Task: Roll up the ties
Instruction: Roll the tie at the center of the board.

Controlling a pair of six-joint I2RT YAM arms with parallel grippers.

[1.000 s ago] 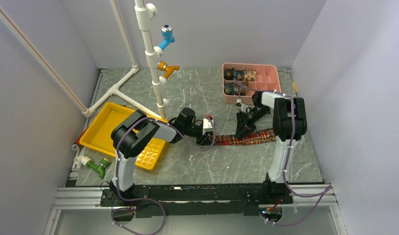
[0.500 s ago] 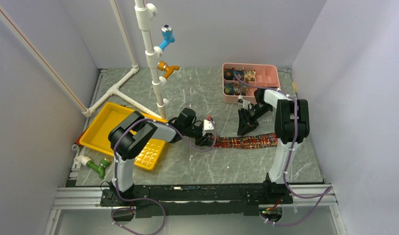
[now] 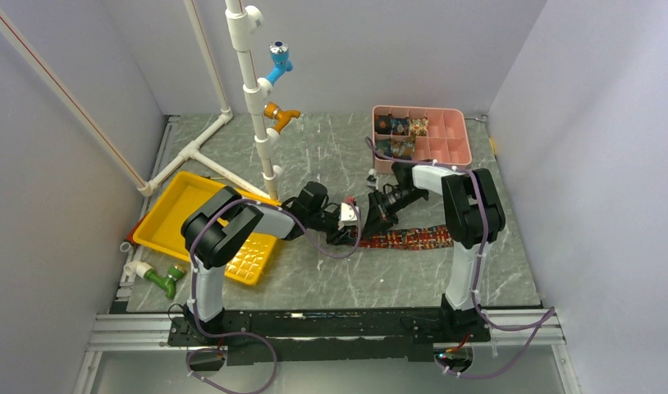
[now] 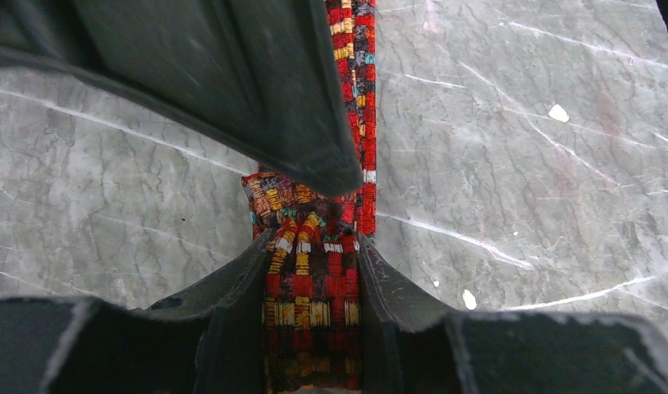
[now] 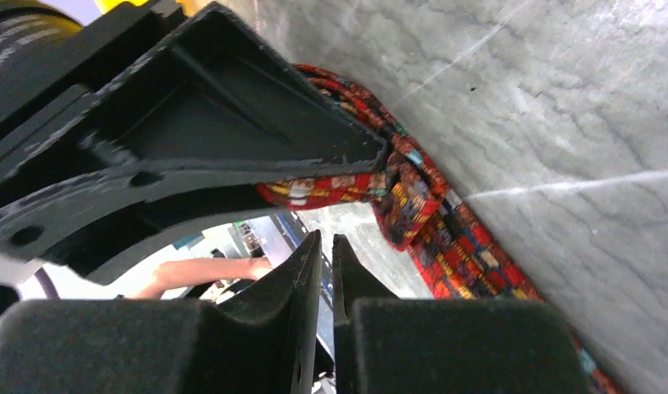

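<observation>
Top external: left hand (image 3: 347,231) hides tie (image 3: 413,238) end.

One long red-and-gold patterned fabric tie (image 3: 413,238), roughly four small rolled patterned ties (image 3: 395,125), one pink plastic compartment box (image 3: 446,131), one yellow plastic tray (image 3: 171,209).

Tie (image 4: 310,279) end apparently under fingers (image 4: 257,98)

Right pincer (image 3: 378,215) now beside left pincer (image 3: 345,228)
</observation>
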